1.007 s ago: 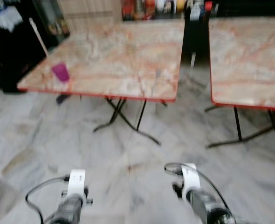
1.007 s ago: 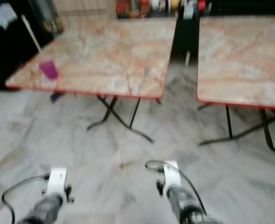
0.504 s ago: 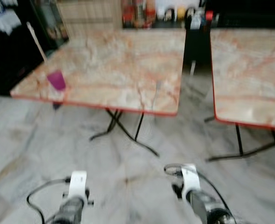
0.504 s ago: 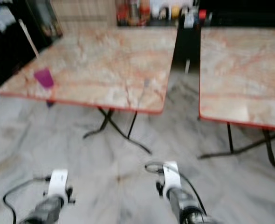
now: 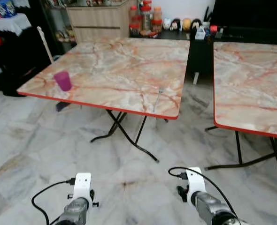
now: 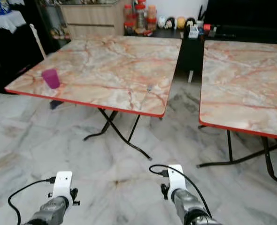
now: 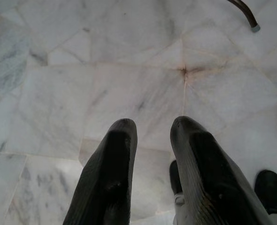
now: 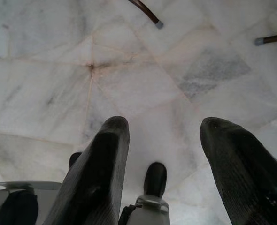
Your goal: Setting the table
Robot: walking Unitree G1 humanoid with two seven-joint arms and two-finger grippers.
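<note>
A purple cup stands near the left front corner of a marble-topped folding table with a red edge. A thin silver utensil lies close to that table's front edge, towards its right side. Both arms hang low in front of me, well short of the table: the left wrist and the right wrist. My left gripper is open over the floor with a narrow gap and nothing in it. My right gripper is open wider and is also empty.
A second marble table stands to the right, with a gap between the two. Black folding legs spread under the left table. A wooden cabinet and a counter with jars line the back wall. Dark furniture stands at the left.
The camera has shifted and the blur has gone, so the tables sit slightly differently in frame. The cup and the utensil hold their places, while both hanging arms have moved a little.
</note>
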